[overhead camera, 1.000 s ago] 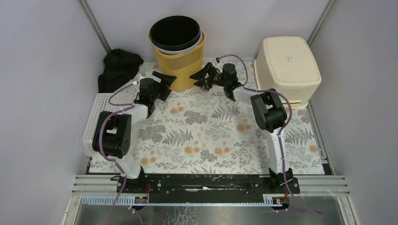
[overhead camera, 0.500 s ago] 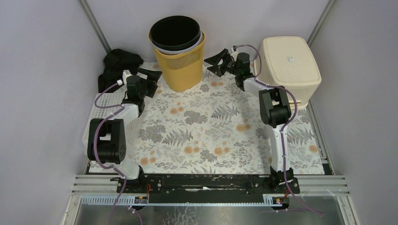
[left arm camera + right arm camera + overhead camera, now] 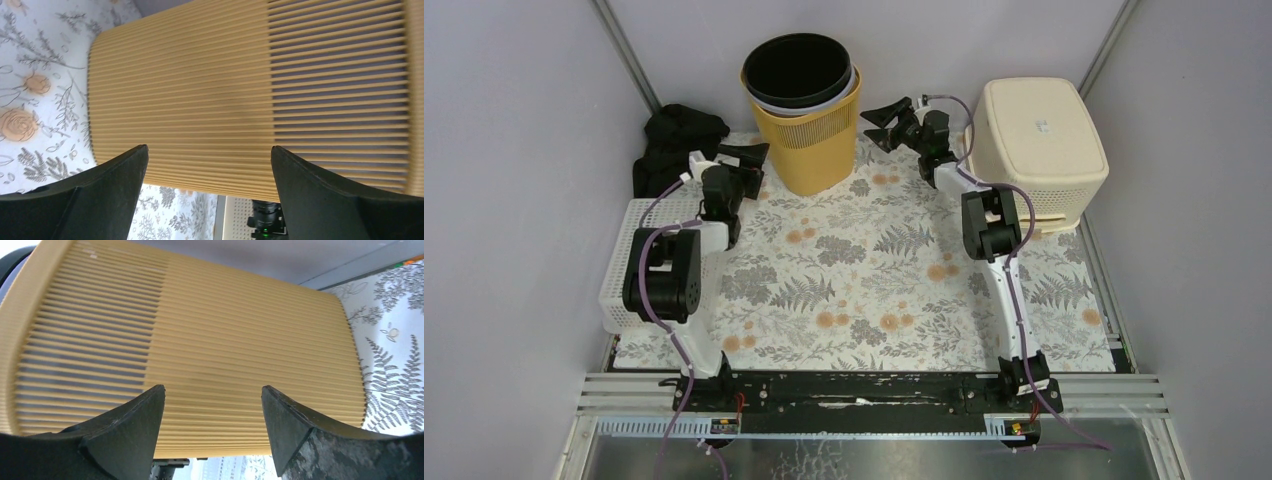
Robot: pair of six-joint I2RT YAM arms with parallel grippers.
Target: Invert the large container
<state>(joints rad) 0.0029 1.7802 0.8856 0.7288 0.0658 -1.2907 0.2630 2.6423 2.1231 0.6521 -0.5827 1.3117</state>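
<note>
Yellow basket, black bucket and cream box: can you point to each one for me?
yellow basket (image 3: 812, 152), top view, on its ribbed side wall
black bucket (image 3: 796, 72), top view, on its dark inside
cream box (image 3: 1034, 125), top view, on its flat upper face

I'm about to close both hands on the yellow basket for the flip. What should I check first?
1. Left hand open: ok.
2. Right hand open: ok.
3. Yellow basket upright, flanked by both hands: ok.
4. Fingers clear of the basket wall: cannot tell.
5. Basket empty: not ok, a black bin sits nested inside.
6. Room to tip it: cannot tell; the cream container stands close on the right.
</note>
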